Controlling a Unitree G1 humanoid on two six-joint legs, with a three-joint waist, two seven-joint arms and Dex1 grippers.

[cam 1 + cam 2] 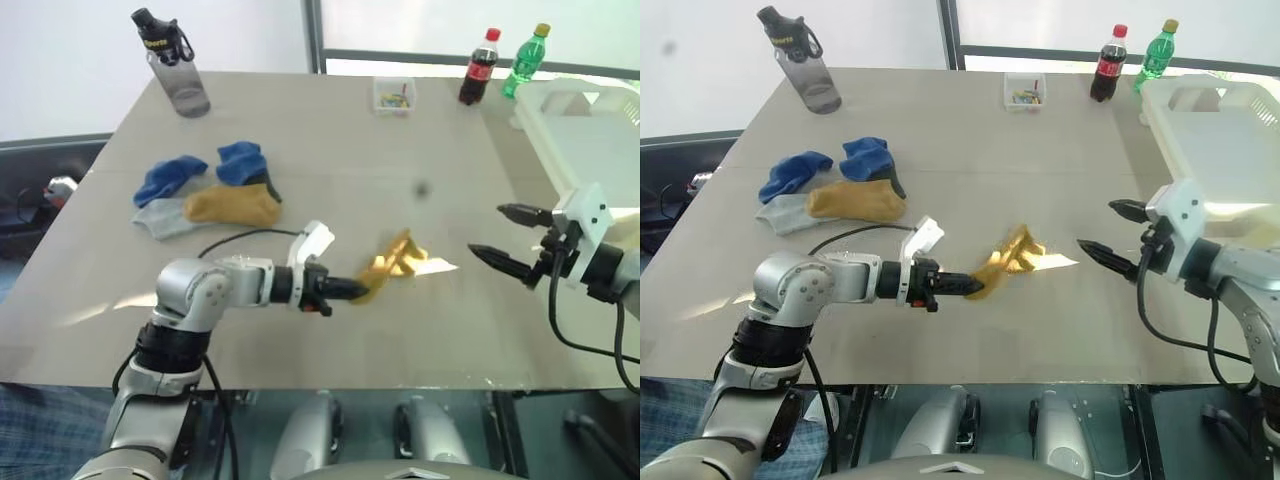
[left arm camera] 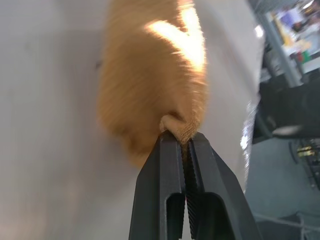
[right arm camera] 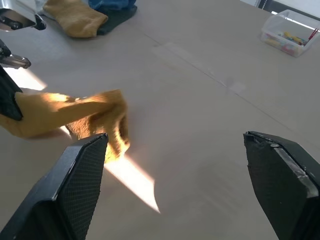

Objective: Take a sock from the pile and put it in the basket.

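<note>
A mustard sock (image 1: 393, 262) is pinched by its edge in the left gripper (image 1: 352, 290), fingers closed on it, hanging over mid-table. The basket (image 1: 585, 120) lies far right — past the right gripper (image 1: 510, 238), held wide open and nearer — a handover is favoured.

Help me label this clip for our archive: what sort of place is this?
Probably a lab or office test area, not a home: a plain grey table set by a window, staged with a pile of socks, a white plastic basket, drink bottles and a water bottle.
</note>
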